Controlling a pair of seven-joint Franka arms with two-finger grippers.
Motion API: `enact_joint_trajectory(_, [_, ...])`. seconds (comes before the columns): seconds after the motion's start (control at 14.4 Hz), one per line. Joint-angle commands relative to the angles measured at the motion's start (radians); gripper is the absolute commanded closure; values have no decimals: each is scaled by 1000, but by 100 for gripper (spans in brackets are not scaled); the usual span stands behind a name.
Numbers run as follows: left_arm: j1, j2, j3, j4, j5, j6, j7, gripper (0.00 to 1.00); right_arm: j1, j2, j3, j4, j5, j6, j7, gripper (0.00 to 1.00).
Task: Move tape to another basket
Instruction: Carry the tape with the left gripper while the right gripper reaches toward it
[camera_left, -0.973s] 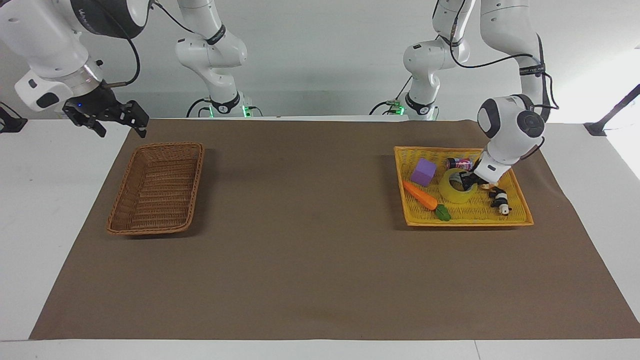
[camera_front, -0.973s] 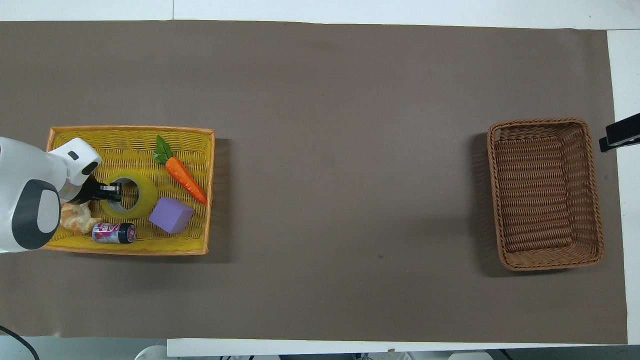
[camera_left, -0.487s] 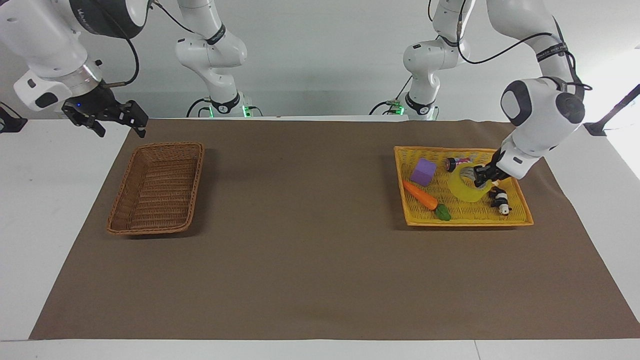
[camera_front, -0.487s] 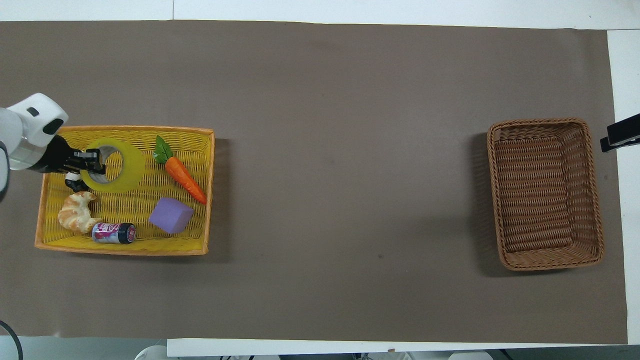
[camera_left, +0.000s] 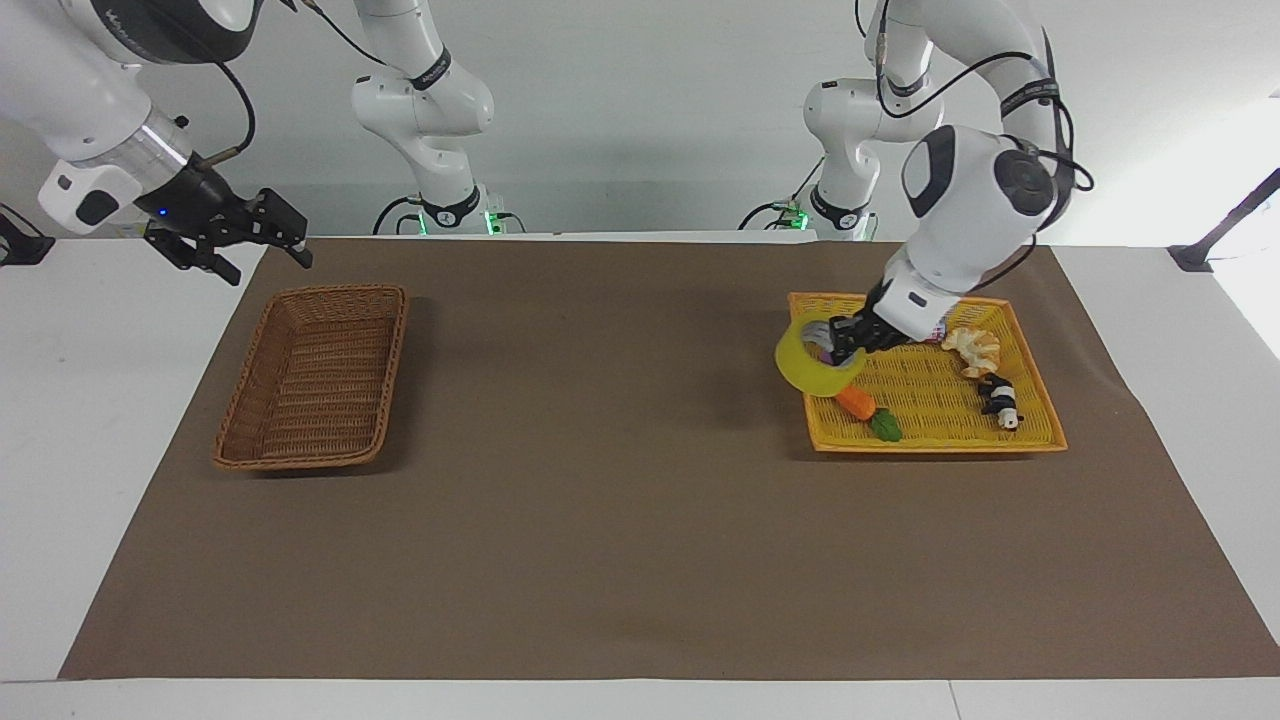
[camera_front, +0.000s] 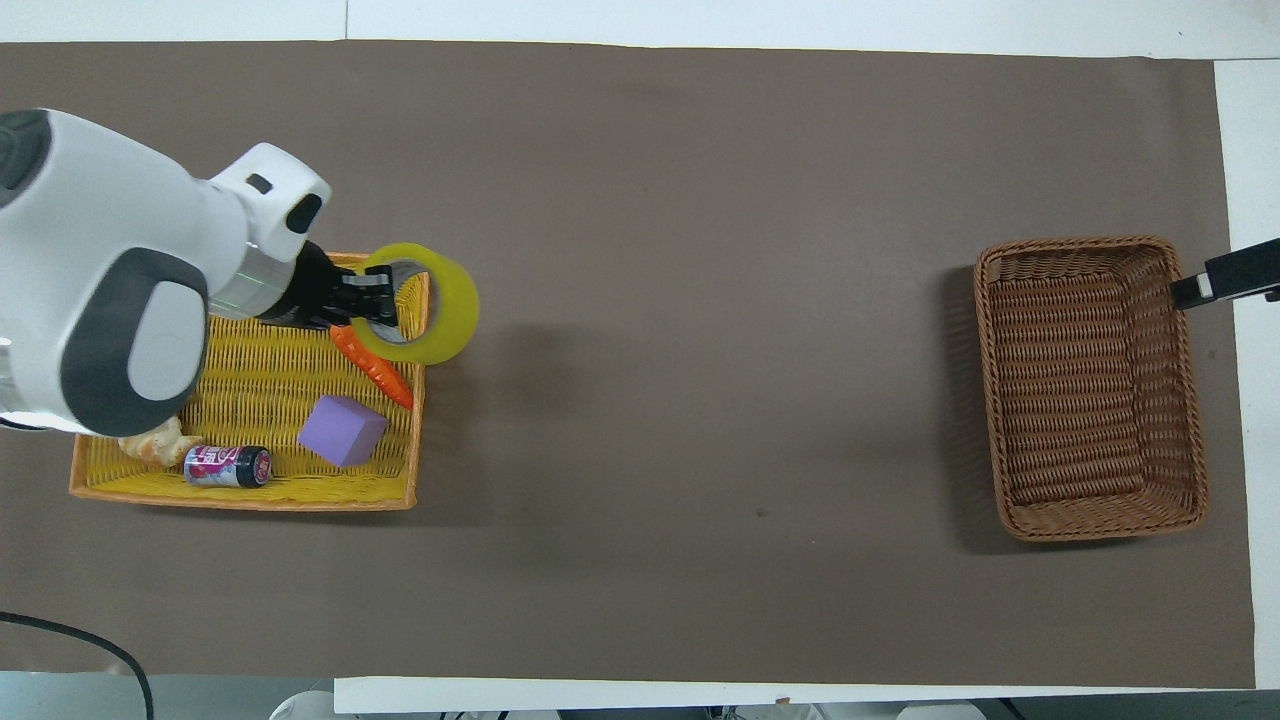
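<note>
Now, tape (camera_left: 812, 360): raised clear of the yellow tray (camera_left: 1040, 425), over the tray's edge toward the right arm's end of the table, tilted, its open core showing.
Left gripper (camera_left: 845, 340): clenched on the tape; one finger sits inside the core ring and the other on the outer face, so the roll's wall is pinched between them and the rest of the roll hangs out past the fingertips.
Same grip from overhead: the gripper (camera_front: 375, 300) holds the tape (camera_front: 440, 310), which covers the tray's corner (camera_front: 415, 400).
Basket (camera_left: 315, 375): brown wicker, on the brown mat toward the right arm's end, well apart from the tape; in the overhead view (camera_front: 1095, 385) nothing lies in it.
Right gripper (camera_left: 245, 235): waits in the air near the basket's end farthest from the robots, fingers spread apart; overhead only a dark tip (camera_front: 1225, 285) shows at the frame edge.
Carrot (camera_left: 858, 402): partly hidden under the tape; its leaf end pokes out.
Purple block (camera_front: 342, 430): plain from overhead, mostly hidden by the roll in the facing view.
Can (camera_front: 228, 466): lying on its side near the tray's rim closest to the robots.
Croissant (camera_left: 975, 350): mostly covered by the left arm overhead.
Small black-and-white thing (camera_left: 1000, 400): a toy panda.
</note>
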Motion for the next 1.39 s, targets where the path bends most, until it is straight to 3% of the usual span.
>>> enact_joint_trajectory(0.0, [-42,13,15,38,-102,31,-17,100,-15,-50,7,-119,194,5,-10,1])
enact_joint_trajectory(0.14, [-118,8,17,32,-112,55,-31,100,-31,-51,6,-190,361,28,-26,1])
enact_joint_trajectory(0.49, [-159,1,15,27,-109,22,-22,100,46,-45,12,-313,638,154,-117,1])
enact_joint_trajectory(0.83, [-168,2,15,32,-109,19,-26,100,266,-48,14,-465,793,406,-97,1])
enact_joint_trajectory(0.97, [-168,2,17,32,-109,19,-22,100,337,-41,14,-494,858,500,-99,1])
enact_joint_trajectory(1.11, [-168,1,17,32,-109,16,-20,100,440,-33,14,-528,1026,633,-94,1])
enact_joint_trajectory(1.32, [-168,1,17,32,-109,14,-20,100,562,-31,14,-555,1108,776,-94,1])
